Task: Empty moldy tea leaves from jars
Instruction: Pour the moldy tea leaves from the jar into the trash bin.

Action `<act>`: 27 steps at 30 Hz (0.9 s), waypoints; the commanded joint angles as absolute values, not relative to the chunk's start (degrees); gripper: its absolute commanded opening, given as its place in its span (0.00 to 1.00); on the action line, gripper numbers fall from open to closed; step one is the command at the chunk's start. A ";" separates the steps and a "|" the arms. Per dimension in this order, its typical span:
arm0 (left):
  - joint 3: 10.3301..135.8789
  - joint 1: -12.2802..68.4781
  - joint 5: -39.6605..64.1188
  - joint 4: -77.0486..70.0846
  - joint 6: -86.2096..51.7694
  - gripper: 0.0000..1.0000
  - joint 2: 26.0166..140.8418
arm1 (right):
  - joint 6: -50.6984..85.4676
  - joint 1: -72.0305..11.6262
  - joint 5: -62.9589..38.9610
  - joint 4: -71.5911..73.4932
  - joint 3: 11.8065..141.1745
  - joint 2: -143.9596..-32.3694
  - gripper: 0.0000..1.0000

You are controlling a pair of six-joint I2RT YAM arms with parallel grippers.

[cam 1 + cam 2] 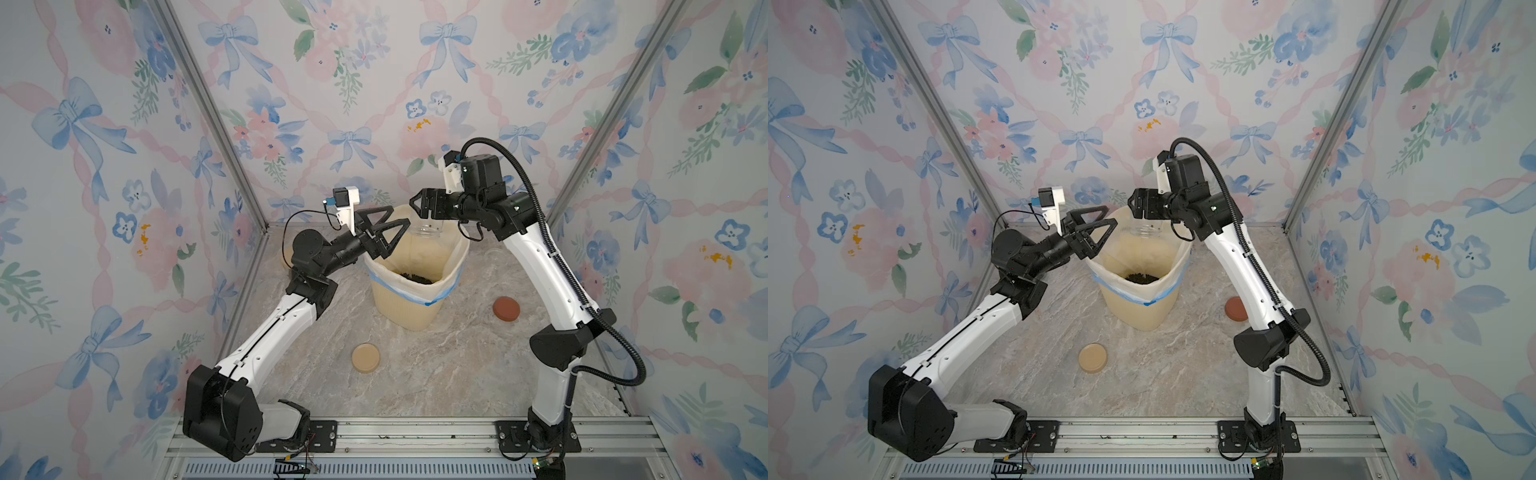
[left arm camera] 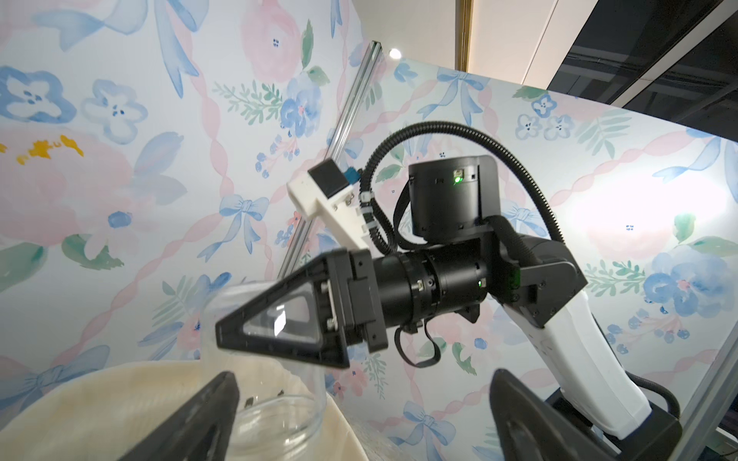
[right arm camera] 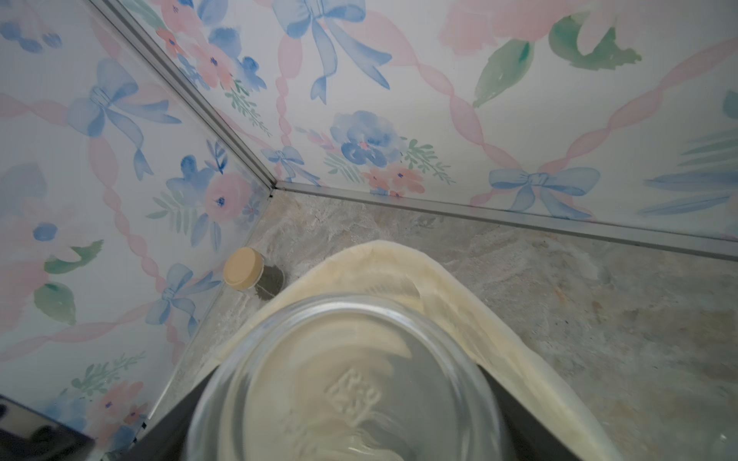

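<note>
Right now you are in the pouring step. Your right tool [image 1: 419, 206] is clamped on a clear glass jar [image 1: 430, 232], held above the far rim of the bin [image 1: 399, 307] with its mouth turned down into the liner. The right wrist view looks straight at the jar's embossed base. A dark heap of tea leaves [image 1: 413, 277] lies at the bottom of the bin. In the left wrist view only a few crumbs show inside the jar near its mouth, so this one looks all but finished.

Your left tool [image 1: 401, 215] hangs just over the bin's rim beside the jar, with its fingers spread wide and nothing between them.

On the worktop [image 1: 415, 374], a tan lid [image 1: 366, 358] lies in front of the bin. A reddish-brown lid [image 1: 506, 309] lies beside the bin, under your right arm.

Next, I would judge, you need to turn the jar upright, carry it away from the bin and set it down without clipping the liner. Behind the bin, in the corner on your left arm's side, a capped jar [image 3: 255, 279] holds dark leaves. It will need steadying with one tool while the other takes off its lid.
</note>
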State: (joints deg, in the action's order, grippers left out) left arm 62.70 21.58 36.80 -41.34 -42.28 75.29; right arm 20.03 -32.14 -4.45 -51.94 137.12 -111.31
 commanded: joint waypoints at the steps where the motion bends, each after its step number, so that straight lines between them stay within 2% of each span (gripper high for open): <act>1: 62.19 20.35 35.74 -42.72 -42.54 0.98 73.81 | 17.61 -32.98 -2.27 -49.38 131.65 -108.03 0.66; 5: 61.20 18.97 34.75 -42.71 -41.36 0.98 72.01 | 15.04 -34.55 0.52 -38.81 126.13 -104.40 0.65; 11: 57.07 14.88 32.41 -42.71 -42.63 0.98 68.98 | -4.50 -41.75 16.89 -31.11 124.77 -102.06 0.69; 19: 50.59 11.30 29.44 -42.89 -43.75 0.98 64.89 | -25.68 -47.34 26.39 4.56 101.15 -91.34 0.70; 24: 49.74 10.33 29.51 -42.97 -44.03 0.98 64.48 | -25.19 -47.64 26.80 7.03 98.70 -90.65 0.71; 27: 49.83 10.36 29.40 -43.08 -44.15 0.98 64.75 | -23.36 -47.81 23.53 10.84 95.54 -89.13 0.71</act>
